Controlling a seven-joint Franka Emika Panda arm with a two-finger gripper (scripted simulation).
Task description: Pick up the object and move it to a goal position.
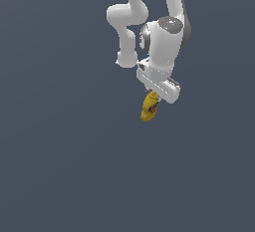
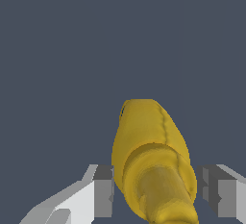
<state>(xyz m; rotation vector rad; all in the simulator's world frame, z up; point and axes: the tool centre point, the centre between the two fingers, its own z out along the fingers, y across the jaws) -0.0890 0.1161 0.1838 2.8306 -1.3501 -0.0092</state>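
Item: one small yellow squeeze bottle (image 1: 149, 107), plastic by appearance, with a red-blue label visible in the exterior view. Location: it hung below the gripper (image 1: 153, 95) with nothing visibly under it, against a plain dark background. In the wrist view the bottle (image 2: 150, 155) sat between the two fingers (image 2: 102, 192), cap end nearest the camera and body pointing away. Tool state: the jaws were closed on the bottle near its shoulder, one finger touching its side and the other (image 2: 211, 192) close against it. Handling, as judged: likely light and somewhat yielding, with smooth, possibly slippery walls; a firm hold on the broad shoulder below the cap should serve better than the narrow cap. No goal marker was visible in either view.
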